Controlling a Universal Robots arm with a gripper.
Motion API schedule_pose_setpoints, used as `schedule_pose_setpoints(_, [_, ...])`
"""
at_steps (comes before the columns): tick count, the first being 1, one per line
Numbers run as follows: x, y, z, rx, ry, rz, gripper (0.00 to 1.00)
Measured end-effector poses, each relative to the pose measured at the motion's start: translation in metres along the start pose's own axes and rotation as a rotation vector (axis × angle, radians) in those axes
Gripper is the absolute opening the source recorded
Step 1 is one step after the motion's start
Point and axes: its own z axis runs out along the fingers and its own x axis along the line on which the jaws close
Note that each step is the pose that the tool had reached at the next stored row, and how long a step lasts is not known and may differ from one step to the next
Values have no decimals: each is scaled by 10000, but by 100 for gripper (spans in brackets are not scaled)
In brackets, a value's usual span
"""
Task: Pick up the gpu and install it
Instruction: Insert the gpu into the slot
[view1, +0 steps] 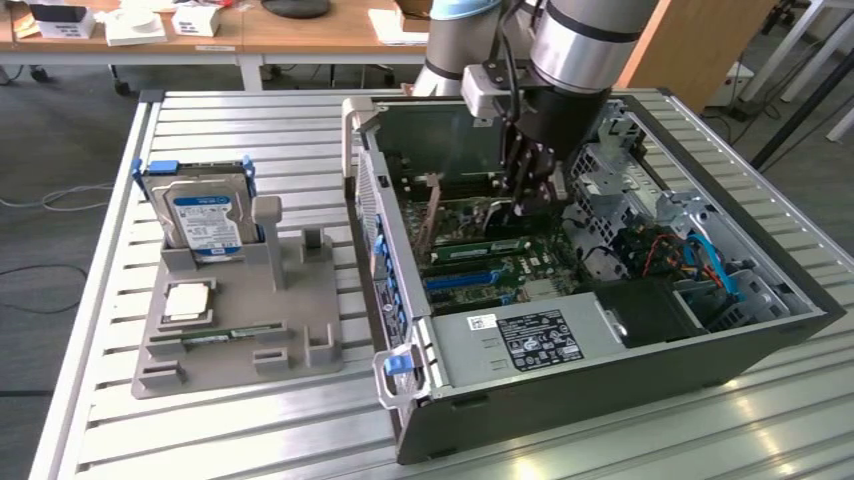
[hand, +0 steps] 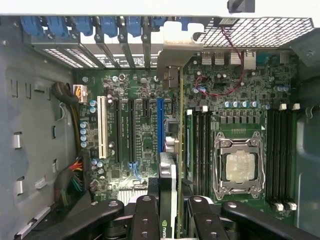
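Note:
Inside the open computer case (view1: 747, 340), my gripper (view1: 525, 200) reaches down over the motherboard (hand: 135, 135). It is shut on the gpu (hand: 179, 125), a thin dark card seen edge-on between the black fingers (hand: 145, 215). The card stands upright just beside the long blue slot (hand: 160, 125). Its pale metal bracket (hand: 175, 47) lies against the row of rear openings with blue clips. In the exterior view the gpu (view1: 438, 212) stands on edge near the case's rear wall. Whether its lower edge sits in a slot I cannot tell.
A processor socket (hand: 239, 165) and memory slots (hand: 280, 155) flank the card. Cable bundles (hand: 75, 175) lie on the far side. Outside the case, a grey holder (view1: 240, 330) carries a silver hard drive (view1: 207, 215) with a blue label. The power supply (view1: 534, 340) fills the case's near end.

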Motion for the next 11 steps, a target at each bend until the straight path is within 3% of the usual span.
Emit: schedule_pose_setpoints(11, [6, 0, 156, -4, 0, 1, 27])
